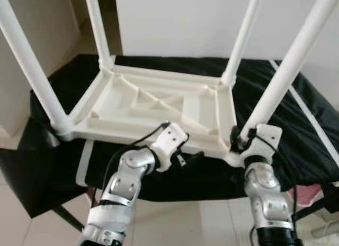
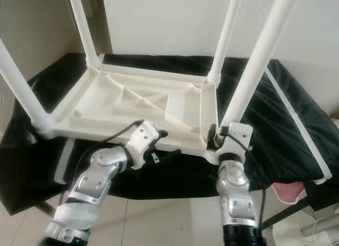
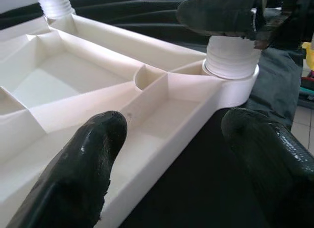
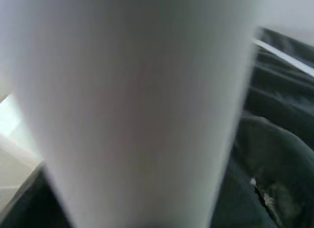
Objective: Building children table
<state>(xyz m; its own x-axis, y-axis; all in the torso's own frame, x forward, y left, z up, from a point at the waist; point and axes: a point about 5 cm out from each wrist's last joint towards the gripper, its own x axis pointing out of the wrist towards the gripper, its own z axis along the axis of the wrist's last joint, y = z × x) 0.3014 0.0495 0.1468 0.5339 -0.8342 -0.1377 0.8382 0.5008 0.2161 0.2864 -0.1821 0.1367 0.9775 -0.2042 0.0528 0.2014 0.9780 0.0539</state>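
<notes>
Home room, looks lived-in: plain white wall (image 1: pixel 175 23), pale tiled floor (image 1: pixel 185 219), a surface draped in black cloth (image 1: pixel 286 97), and a white plastic children's table (image 1: pixel 159 105) upside down on it, legs up.

Four upright legs (image 1: pixel 283 71) fence the open tabletop underside (image 1: pixel 159 105).

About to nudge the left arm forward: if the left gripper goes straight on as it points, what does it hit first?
Probably the near rim of the upturned white plastic tabletop, which lies between the left gripper's open fingers; beyond that, the near right leg's socket. Depth is uncertain.
</notes>
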